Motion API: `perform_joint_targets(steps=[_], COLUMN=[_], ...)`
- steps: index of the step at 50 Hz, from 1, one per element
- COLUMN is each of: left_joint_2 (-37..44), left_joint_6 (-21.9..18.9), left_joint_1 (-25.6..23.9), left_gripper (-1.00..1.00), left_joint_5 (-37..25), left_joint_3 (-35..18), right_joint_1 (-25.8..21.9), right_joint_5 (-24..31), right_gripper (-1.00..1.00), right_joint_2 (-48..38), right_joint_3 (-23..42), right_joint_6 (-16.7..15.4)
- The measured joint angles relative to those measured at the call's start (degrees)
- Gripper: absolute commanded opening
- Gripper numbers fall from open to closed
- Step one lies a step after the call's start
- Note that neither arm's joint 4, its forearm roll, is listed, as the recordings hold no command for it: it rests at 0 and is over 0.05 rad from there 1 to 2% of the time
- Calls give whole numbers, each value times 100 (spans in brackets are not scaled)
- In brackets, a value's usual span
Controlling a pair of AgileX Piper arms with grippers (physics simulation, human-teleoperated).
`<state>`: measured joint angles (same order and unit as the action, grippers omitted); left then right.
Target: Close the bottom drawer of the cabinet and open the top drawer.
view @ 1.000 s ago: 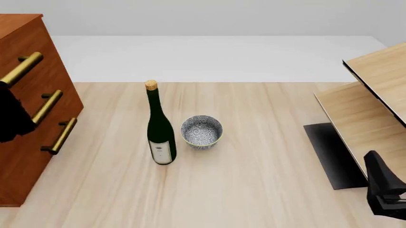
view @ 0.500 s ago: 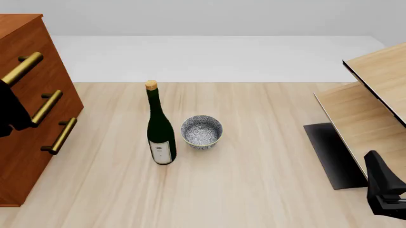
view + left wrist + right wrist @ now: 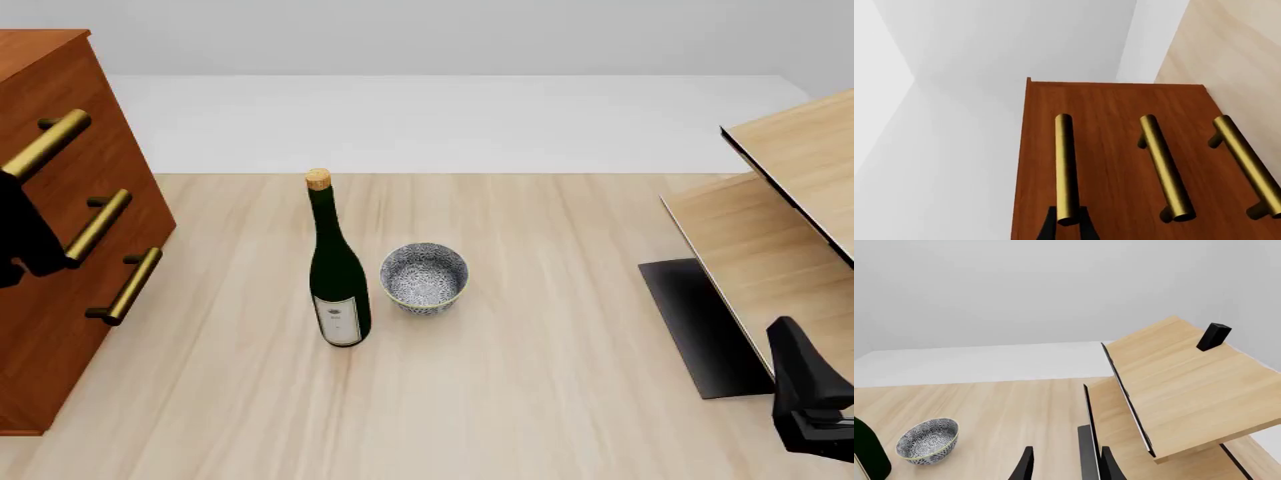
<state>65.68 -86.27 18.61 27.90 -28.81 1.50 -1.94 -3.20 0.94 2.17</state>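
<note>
The cabinet point(image 3: 47, 345) stands at the table's left edge, its three drawer fronts flush with each other. The top drawer's brass handle point(image 3: 51, 140) is uppermost, and the bottom drawer's handle point(image 3: 130, 285) is lowest. My left gripper point(image 3: 14, 195) sits at the near end of the top handle. In the left wrist view its fingertips point(image 3: 1051, 231) stand on either side of the top handle point(image 3: 1065, 165), closed onto it. The bottom handle point(image 3: 1247, 160) lies two bars away. My right gripper point(image 3: 1067, 467) is open and empty at the near right point(image 3: 807, 400).
A green wine bottle point(image 3: 338, 270) with a cork and a patterned bowl point(image 3: 424, 277) stand mid-table. Pale wooden shelf boards point(image 3: 787, 220) on a black base point(image 3: 701, 325) fill the right side. In the right wrist view the shelf point(image 3: 1187, 385) is just ahead of the fingers.
My left gripper has shifted slightly up and to the left against the top handle and looks narrower. The drawers and the right arm have not moved.
</note>
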Motion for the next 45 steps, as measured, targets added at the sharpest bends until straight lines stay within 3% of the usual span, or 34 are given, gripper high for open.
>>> perform_joint_targets(steps=[45], left_joint_2=[-87], left_joint_6=[-304], left_joint_1=[-232], left_gripper=[-100], left_joint_5=[-159], left_joint_3=[-33], right_joint_1=[16], right_joint_5=[-34], right_gripper=[100], right_joint_2=[-59], right_joint_3=[8], right_joint_6=[57])
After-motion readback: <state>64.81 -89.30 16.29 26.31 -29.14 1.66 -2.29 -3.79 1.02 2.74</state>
